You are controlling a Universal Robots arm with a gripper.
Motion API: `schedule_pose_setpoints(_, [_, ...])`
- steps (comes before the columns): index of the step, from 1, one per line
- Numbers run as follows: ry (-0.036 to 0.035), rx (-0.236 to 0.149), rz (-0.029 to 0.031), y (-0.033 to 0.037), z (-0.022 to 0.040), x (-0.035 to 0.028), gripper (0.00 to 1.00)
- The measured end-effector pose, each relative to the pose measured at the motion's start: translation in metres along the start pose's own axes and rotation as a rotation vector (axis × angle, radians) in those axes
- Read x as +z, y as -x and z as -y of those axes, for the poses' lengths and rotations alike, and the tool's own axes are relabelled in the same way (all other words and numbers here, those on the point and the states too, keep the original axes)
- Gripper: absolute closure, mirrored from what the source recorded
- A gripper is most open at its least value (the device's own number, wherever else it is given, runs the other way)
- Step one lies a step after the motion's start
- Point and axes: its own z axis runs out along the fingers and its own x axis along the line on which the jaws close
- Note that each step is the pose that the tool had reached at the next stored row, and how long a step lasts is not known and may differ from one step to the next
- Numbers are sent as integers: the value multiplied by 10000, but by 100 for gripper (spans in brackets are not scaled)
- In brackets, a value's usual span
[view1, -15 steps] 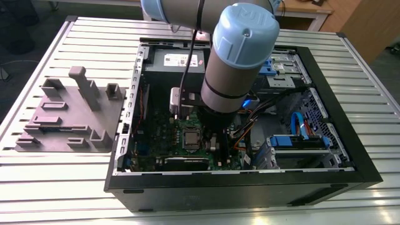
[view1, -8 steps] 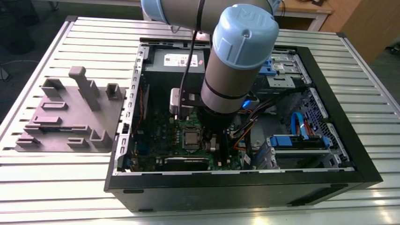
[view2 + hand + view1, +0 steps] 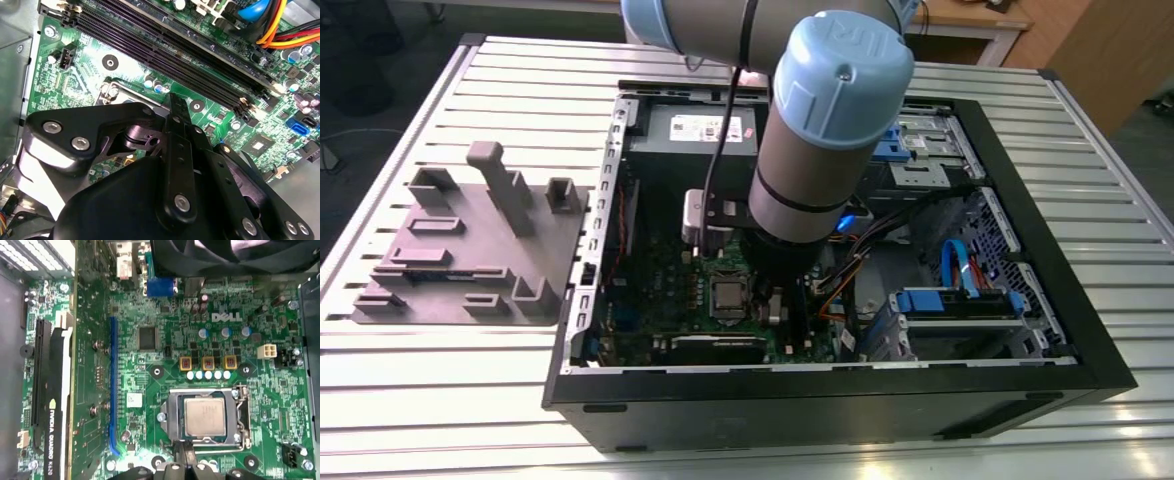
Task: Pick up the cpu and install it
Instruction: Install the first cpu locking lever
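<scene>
1. The small flat square silvery-grey metal cpu (image 3: 204, 416) lies in the silvery rectangular socket frame (image 3: 172, 416) on the green circuit board (image 3: 150, 380), inside the open black computer case (image 3: 1067, 330).
2. The black gripper (image 3: 186, 456) hangs just beside the socket's edge; it is together, holding nothing.
3. My judgement: the chip is light, stiff, slippery and fragile underneath; grip opposite side edges.

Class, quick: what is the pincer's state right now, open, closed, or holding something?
Pincer: closed, holding nothing; it is nearest the small flat silvery-grey square cpu, which lies in the socket on the green board.
</scene>
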Motion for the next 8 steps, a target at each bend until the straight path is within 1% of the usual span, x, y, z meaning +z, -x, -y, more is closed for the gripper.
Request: schedule_pose_setpoints(8, [0, 0, 2, 1, 15, 14, 90])
